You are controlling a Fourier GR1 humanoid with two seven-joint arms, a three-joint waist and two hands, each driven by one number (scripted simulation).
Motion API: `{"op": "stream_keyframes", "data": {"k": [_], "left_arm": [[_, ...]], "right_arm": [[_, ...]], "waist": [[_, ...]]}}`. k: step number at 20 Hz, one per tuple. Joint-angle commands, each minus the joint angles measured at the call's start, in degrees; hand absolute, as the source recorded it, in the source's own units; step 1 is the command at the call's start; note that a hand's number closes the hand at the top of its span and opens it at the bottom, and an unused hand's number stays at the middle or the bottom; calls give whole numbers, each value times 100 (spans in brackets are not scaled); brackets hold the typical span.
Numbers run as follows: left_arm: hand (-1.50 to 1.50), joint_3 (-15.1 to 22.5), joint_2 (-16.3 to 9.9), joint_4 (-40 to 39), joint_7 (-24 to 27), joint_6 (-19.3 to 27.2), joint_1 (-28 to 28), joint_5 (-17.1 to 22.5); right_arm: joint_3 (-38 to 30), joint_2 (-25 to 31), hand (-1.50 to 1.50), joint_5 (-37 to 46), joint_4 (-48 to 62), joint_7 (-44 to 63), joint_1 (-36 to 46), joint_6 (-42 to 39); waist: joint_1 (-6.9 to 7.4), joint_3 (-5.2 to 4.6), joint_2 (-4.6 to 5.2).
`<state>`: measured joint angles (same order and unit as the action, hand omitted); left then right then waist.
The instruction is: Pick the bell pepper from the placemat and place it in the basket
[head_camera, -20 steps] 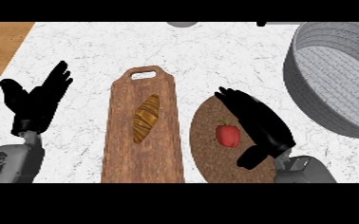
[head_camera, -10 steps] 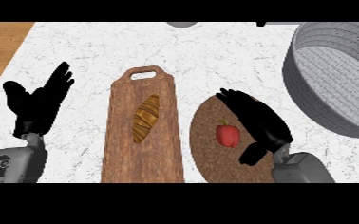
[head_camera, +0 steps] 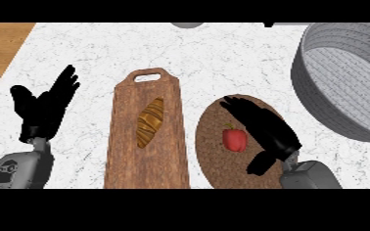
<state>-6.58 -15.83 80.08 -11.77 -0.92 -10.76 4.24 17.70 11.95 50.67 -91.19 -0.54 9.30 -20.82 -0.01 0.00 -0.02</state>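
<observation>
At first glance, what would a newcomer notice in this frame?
The red bell pepper stands out on the round brown placemat, with the right hand open just beside it, fingers stretched over the mat. To the left, a croissant lies on a long wooden cutting board. The grey basket sits at the right edge, and the left hand rests open at far left.
</observation>
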Motion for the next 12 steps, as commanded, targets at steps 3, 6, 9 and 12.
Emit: {"op": "stream_keyframes", "data": {"k": [3,6,9,12], "left_arm": [[0,-166,34,76,-33,-144,61,9],[0,-288,-53,-234,94,-327,-144,85],[0,-275,-5,101,52,-276,266,-16],[0,-259,58,-90,-211,-162,-233,-135]], "right_arm": [[38,-101,-150,504,327,-225,-76,286],[151,-187,-150,784,267,-47,-223,467],[116,-377,-150,858,188,279,28,170],[220,-363,-150,1125,598,-151,-227,655]], "waist": [[9,0,0],[-1,0,2],[14,-1,-1],[-1,0,2]]}}
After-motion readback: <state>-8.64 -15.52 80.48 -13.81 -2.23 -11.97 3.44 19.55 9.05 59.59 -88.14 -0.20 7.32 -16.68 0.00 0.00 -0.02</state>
